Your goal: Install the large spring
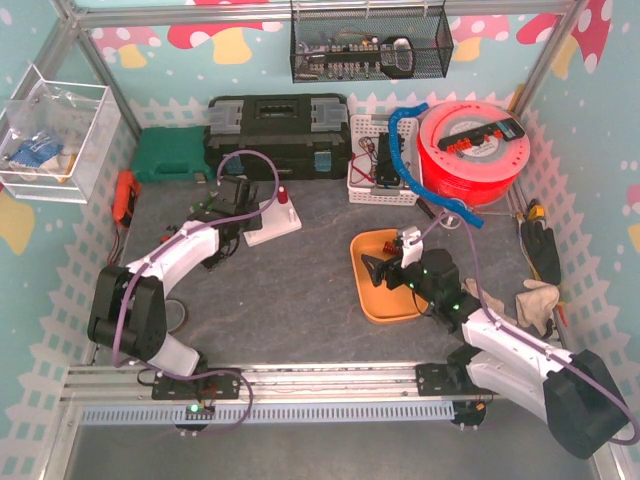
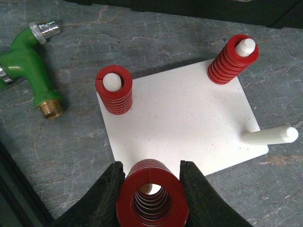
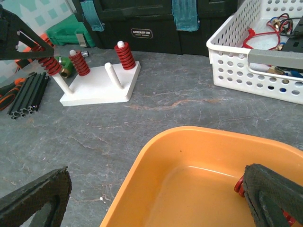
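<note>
My left gripper (image 2: 152,164) is shut on a large red spring (image 2: 150,198). It holds the spring upright over a white peg at the near corner of the white peg plate (image 2: 184,118); the peg's tip shows through the coil. In the right wrist view the held spring (image 3: 49,65) sits at the top of that peg, with bare peg below it. Two other pegs carry red springs (image 2: 115,90) (image 2: 233,59), and one peg (image 2: 270,136) is bare. My right gripper (image 3: 156,172) is wide open over the orange tray (image 3: 156,161), with nothing between its fingers.
A green hose fitting (image 2: 28,66) lies left of the plate. Black bars (image 3: 26,94) lie on the table near it. A small red piece (image 3: 239,187) lies in the tray by my right finger. A white basket (image 3: 255,56), a black toolbox (image 1: 280,122) and a red spool (image 1: 475,150) stand behind.
</note>
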Action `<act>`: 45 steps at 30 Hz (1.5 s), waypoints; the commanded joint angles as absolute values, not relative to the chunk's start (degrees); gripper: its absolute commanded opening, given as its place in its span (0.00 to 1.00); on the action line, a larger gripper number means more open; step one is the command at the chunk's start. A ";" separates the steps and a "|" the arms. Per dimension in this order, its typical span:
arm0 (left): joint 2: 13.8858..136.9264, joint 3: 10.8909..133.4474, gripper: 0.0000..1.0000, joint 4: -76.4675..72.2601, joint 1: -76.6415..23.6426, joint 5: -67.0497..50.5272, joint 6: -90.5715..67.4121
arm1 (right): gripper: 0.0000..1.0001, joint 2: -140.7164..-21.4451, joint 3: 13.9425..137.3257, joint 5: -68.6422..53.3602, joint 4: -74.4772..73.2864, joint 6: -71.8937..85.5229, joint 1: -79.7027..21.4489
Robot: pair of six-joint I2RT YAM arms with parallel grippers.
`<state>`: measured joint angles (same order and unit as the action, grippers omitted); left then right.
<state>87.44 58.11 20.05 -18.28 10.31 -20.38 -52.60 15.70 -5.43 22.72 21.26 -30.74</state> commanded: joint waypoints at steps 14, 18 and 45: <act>92.25 57.83 0.14 18.07 -17.49 8.44 -20.12 | 0.98 -49.93 14.85 -2.69 22.76 20.40 -30.54; 93.26 57.80 0.17 18.02 -17.49 8.44 -20.21 | 0.98 -50.01 14.75 -2.75 22.85 20.48 -30.51; 81.96 55.45 0.11 21.59 -17.49 10.45 -20.37 | 0.98 -49.10 14.72 -2.40 22.45 20.21 -30.51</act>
